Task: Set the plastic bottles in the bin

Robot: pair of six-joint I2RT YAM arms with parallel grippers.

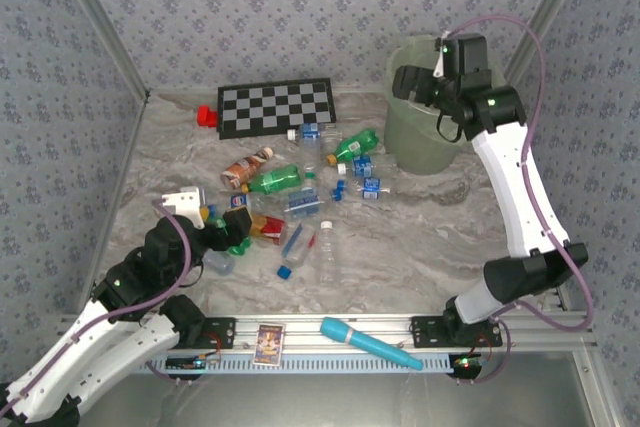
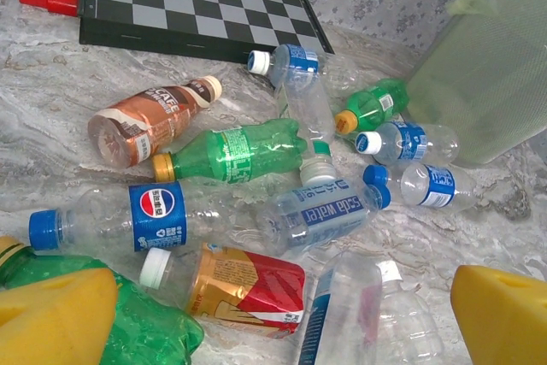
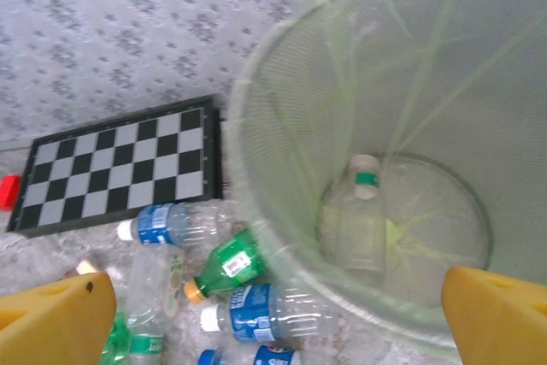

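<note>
Right gripper (image 3: 275,318), over the bin (image 3: 291,126), and left gripper (image 2: 278,322), low over the table (image 2: 34,126), both gape empty. 1 bottle (image 3: 363,211) lies in the bin; the other bottles (image 2: 248,151) litter the table. They look light, crushed and slick: pinch across the waist or neck

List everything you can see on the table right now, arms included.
bin: one, pale green, far right
binned bottle: one, clear, bin bottom
loose bottles: about a dozen, clear, green, one brown, mid-table
chessboard: one, black-grey, far centre
block: one, red, left of chessboard
tube: one, turquoise, near rail
card: one, dark, near rail
left gripper: one, yellow, open, over near-left bottles
right gripper: one, yellow, open, above bin
</note>
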